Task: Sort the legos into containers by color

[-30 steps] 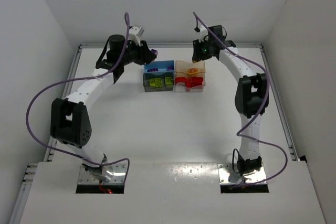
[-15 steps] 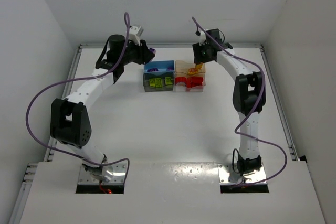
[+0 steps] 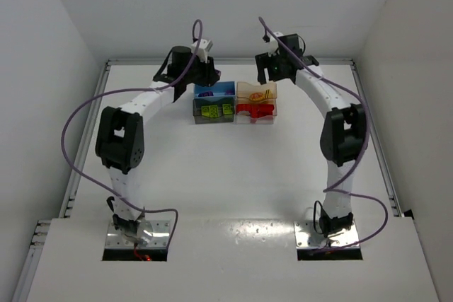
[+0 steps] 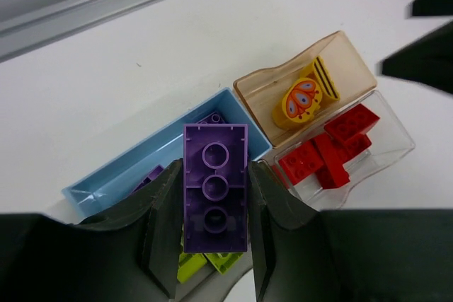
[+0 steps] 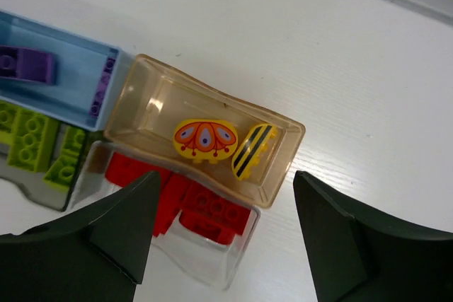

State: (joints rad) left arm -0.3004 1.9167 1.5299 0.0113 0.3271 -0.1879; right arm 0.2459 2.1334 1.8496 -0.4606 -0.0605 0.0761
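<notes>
Left gripper (image 4: 214, 196) pinches a purple plastic brick (image 4: 215, 175), having swung in over the blue plastic bin (image 4: 113, 175) of purple pieces (image 5: 25, 65); right gripper (image 5: 225, 178) gapes empty above the translucent peach bin (image 4: 269, 79) of yellow pieces (image 5: 205, 139)

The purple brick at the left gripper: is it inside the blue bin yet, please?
Out: the purple brick sits clamped in the left gripper, over the blue bin edge.
</notes>
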